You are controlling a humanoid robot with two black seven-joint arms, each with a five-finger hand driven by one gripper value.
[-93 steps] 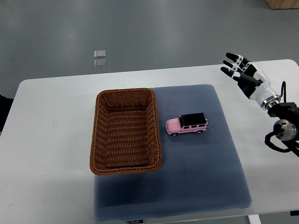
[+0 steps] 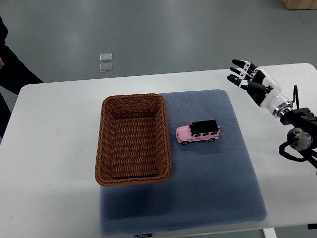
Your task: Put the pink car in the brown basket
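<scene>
A white table [image 2: 54,148] carries a blue-grey mat [image 2: 218,183]. On the mat stands a pink car [image 2: 197,132] with a black roof — upright, just beside the right wall of an empty brown basket [image 2: 106,144], not touching it. The right hand [image 2: 250,81] hovers over the table's far right corner, well apart from the car, fingers spread and holding nothing. A person's dark sleeve [image 2: 12,69] shows at the left edge.

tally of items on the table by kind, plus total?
Toy cars: 1, pink car
Baskets: 1, brown basket
Mats: 1, blue-grey mat
Total: 3
Not counted: the right robot hand, open above the table's far right corner and holding nothing.
</scene>
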